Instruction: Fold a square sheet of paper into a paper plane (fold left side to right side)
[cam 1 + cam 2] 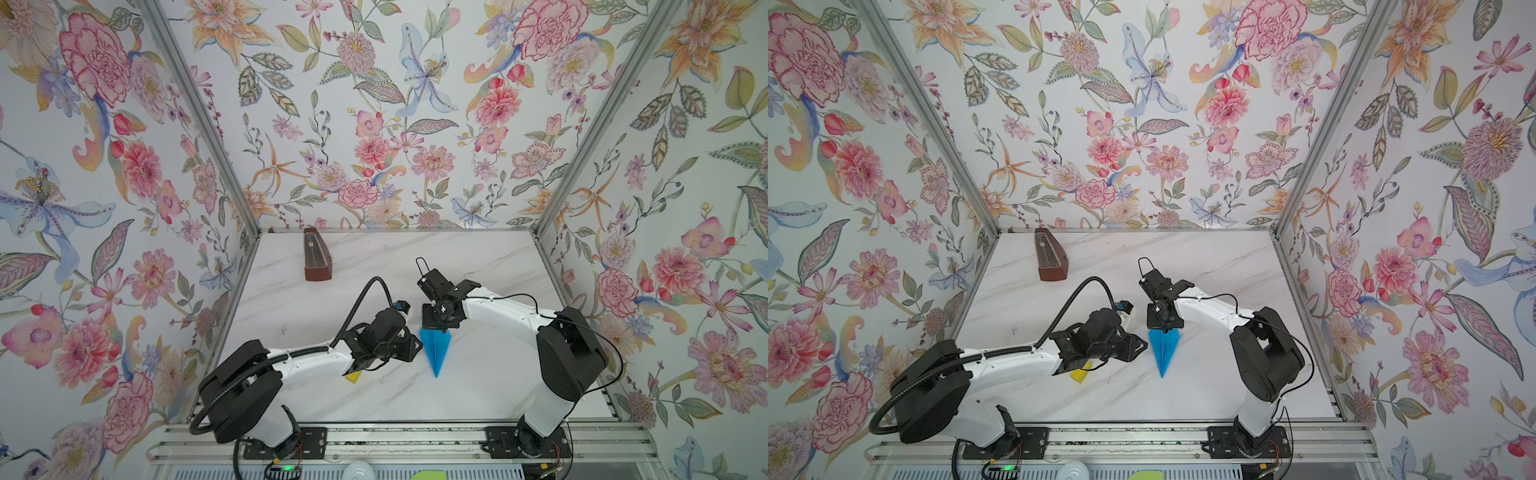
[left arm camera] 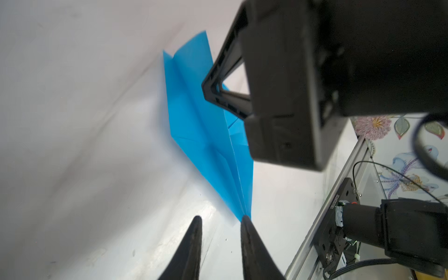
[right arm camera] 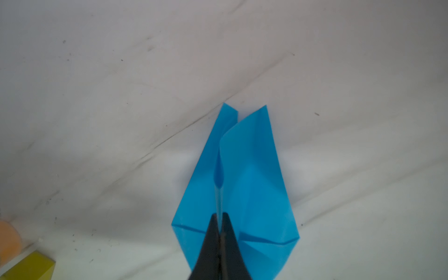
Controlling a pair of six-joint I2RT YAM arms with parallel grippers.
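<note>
The square sheet of paper is folded into a narrow bright blue dart, the paper plane [image 1: 434, 351] [image 1: 1165, 349], lying on the marble table with its point toward the front edge. My right gripper [image 3: 220, 215] is shut on the raised middle ridge at the plane's [image 3: 254, 194] wide end; in both top views it [image 1: 435, 328] stands over that end. My left gripper [image 2: 221, 218] is open with bare table between its fingers, and neither fingertip [image 2: 244, 218] touches the plane [image 2: 201, 126]. In a top view it [image 1: 417, 345] sits close beside the plane's left edge.
A brown wooden metronome [image 1: 318, 259] [image 1: 1051, 257] stands at the back left. A small yellow block [image 1: 353, 377] [image 1: 1080, 374] [image 3: 31, 266] lies under the left forearm. Floral walls with aluminium posts enclose three sides; a rail with both arm bases runs along the front.
</note>
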